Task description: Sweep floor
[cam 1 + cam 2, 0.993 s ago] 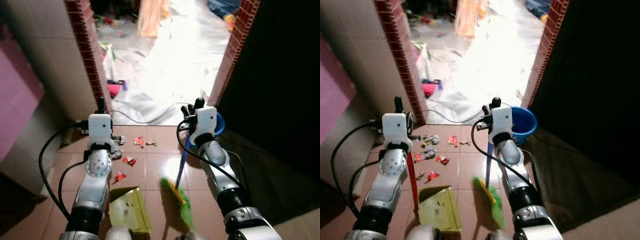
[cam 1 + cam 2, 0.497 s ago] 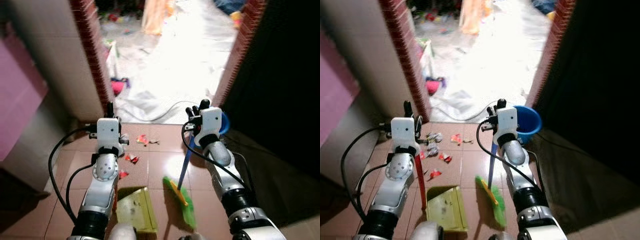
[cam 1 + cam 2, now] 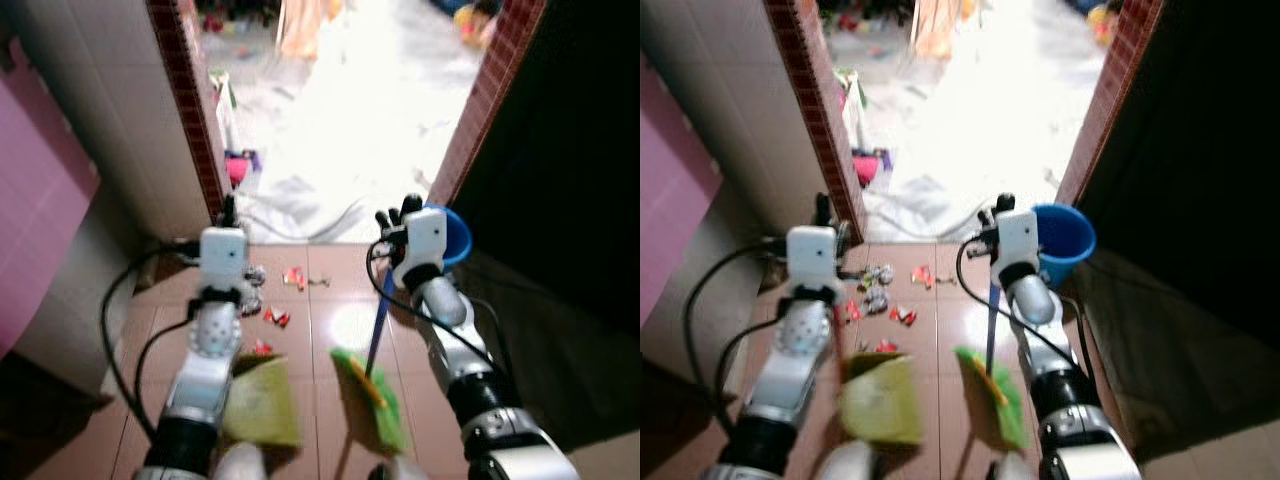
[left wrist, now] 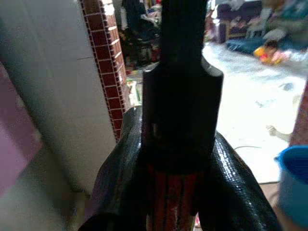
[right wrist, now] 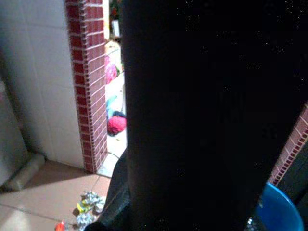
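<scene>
- Broom: its blue stick rises from a green brush head on the reddish floor tiles, just in front of the robot, slanting up to the right tool.
- Right tool: clenched on the top of the broom's blue stick, raised ahead of the robot near the doorway; in the right wrist view the dark stick blocks most of the picture.
- Dustpan: yellow-green and blurred, low beside the brush head and to its left; its red handle runs up to the left tool.
- Left tool: clenched on the dustpan's red handle, which shows between the black fingers in the left wrist view.
- Litter: red scraps and crumpled silvery bits lie scattered on the tiles between the two arms, ahead of the dustpan and the brush head.
- Blue bucket: stands on the floor just beside the right tool, at the foot of the right brick doorpost.
- Left brick doorpost: joins a pale tiled wall; a pink surface lies further to the left.
- Beyond the doorway: a brightly lit pale floor with a cable across it, a pink object by the left post, and blurred coloured things at the far end.
</scene>
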You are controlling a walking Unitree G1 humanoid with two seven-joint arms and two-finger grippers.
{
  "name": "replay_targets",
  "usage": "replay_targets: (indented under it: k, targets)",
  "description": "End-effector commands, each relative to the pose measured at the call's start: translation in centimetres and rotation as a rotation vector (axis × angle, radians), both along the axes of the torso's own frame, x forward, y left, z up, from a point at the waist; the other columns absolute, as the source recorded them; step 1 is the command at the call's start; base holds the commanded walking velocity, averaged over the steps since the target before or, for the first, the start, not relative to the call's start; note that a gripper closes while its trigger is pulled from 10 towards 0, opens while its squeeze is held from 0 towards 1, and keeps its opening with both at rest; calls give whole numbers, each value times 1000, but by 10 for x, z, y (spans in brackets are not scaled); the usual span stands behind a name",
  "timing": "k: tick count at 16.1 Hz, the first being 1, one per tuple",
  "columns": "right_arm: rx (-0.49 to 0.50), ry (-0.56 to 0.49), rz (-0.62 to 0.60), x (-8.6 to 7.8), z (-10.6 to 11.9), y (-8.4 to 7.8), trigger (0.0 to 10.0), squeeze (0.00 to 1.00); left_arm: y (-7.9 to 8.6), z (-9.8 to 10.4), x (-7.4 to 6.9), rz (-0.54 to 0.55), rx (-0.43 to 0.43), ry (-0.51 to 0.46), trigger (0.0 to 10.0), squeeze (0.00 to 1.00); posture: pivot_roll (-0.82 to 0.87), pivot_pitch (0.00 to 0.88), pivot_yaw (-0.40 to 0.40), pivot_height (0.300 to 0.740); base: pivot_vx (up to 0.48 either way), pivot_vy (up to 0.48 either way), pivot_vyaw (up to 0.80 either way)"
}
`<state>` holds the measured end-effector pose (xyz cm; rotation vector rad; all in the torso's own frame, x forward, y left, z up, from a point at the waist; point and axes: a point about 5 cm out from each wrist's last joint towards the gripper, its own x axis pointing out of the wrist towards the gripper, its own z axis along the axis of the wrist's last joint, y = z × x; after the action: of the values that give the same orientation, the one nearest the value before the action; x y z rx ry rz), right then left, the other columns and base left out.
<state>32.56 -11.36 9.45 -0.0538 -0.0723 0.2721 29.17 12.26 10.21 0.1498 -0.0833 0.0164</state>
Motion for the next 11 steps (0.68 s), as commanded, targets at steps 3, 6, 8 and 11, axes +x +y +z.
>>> replay_targets:
  k: [3, 6, 8, 11]
  targets:
    - [18, -24, 30, 2, 7, 9, 10000, 0, 5, 19, 2, 16, 46, -92, 10000, 0, 29, 0, -37, 740, 0, 0, 0]
    - [20, -16, 44, -1, 5, 10, 10000, 0, 2, 18, -1, 14, 32, -90, 10000, 0, 30, 0, -43, 740, 0, 0, 0]
    - [20, -15, 46, -1, 5, 10, 10000, 0, 3, 19, -1, 14, 30, -89, 10000, 0, 31, 0, -44, 740, 0, 0, 0]
    - [25, -17, 45, 0, 6, 11, 10000, 0, 1, 20, -1, 4, 55, -92, 10000, 0, 31, 0, -40, 740, 0, 0, 0]
